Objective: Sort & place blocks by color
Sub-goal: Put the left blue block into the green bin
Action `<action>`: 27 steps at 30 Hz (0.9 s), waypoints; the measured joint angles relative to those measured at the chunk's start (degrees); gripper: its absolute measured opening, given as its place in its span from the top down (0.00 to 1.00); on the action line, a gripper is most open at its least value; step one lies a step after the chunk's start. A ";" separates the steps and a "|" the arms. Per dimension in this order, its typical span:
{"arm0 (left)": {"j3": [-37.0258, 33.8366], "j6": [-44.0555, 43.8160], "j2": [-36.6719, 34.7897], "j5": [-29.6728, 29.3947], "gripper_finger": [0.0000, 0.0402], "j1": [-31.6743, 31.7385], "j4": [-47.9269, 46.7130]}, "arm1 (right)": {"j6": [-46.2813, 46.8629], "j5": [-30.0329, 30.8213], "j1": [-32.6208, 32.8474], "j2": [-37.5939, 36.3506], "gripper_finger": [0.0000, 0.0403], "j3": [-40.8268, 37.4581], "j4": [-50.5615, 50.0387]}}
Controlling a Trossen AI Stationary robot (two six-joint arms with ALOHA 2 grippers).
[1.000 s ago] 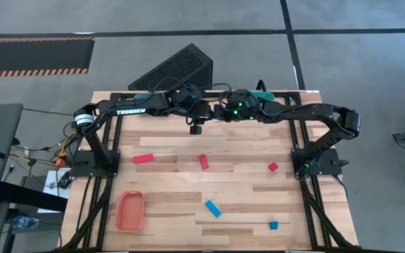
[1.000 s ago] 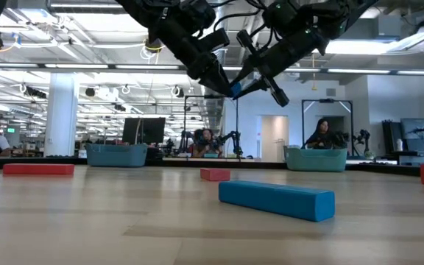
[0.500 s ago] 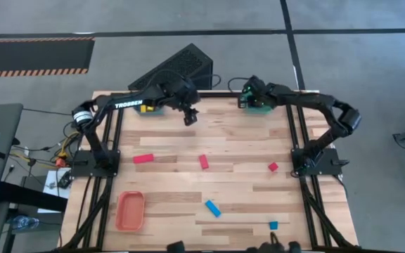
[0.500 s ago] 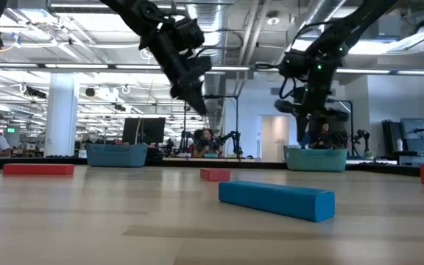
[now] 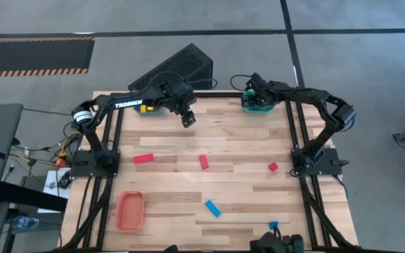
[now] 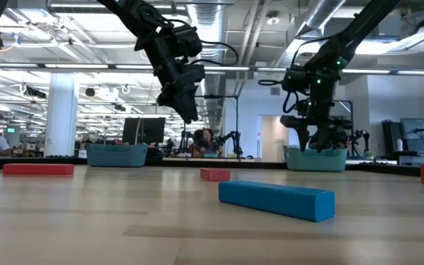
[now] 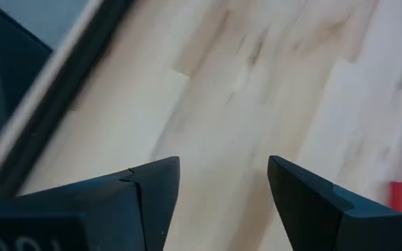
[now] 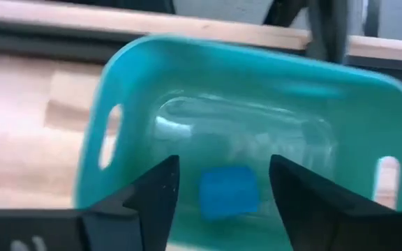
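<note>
The blocks are mostly out on the pale wooden table [image 5: 245,140], and one small blue cube [image 8: 227,192] lies on the floor of the teal plastic tray [image 8: 128,84] at the table's far right corner, directly beneath my right pincer [image 8: 223,183]. I judge this to be the drop-off step for blue: my right fingers stand well apart with nothing between them, the cube below them in the tray, though the blur there leaves me unsure whether it has quite settled. My right arm reaches from its base at the table's right edge up to that far corner, wrist bent down, so the pincer [image 5: 254,91] hangs over the tray. My left pincer [image 5: 188,119] hovers above bare wood near the far edge, just beside a second teal tray [image 5: 148,109], also spread open and empty, pointing downward. Still to sort: a flat red bar [image 5: 143,159] on the left, a short red bar [image 5: 204,162] near the middle, a small red cube [image 5: 273,167] on the right, a long blue bar [image 5: 212,208] toward the near side, and a tiny blue cube [image 5: 273,225] at the near right. An orange plastic tray [image 5: 130,211] sits at the near left. Next I should lift my right pincer clear of the tray and go for another block, probably the near blue ones.
</note>
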 joint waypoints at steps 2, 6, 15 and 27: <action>0.00 -2.75 0.00 4.40 0.49 -0.09 1.36 | -1.75 -1.04 0.60 -0.48 0.37 0.00 -0.06; 0.00 -8.83 0.00 11.55 0.49 -0.53 6.27 | -7.35 -2.61 2.59 -2.75 0.36 0.00 0.22; 0.00 -16.67 0.00 8.91 0.49 -6.53 9.32 | -11.33 -4.02 15.59 -8.16 0.37 0.07 1.58; -0.04 -9.28 -7.77 -0.72 0.49 -13.84 4.18 | 11.54 2.14 48.52 -5.78 0.37 0.19 5.49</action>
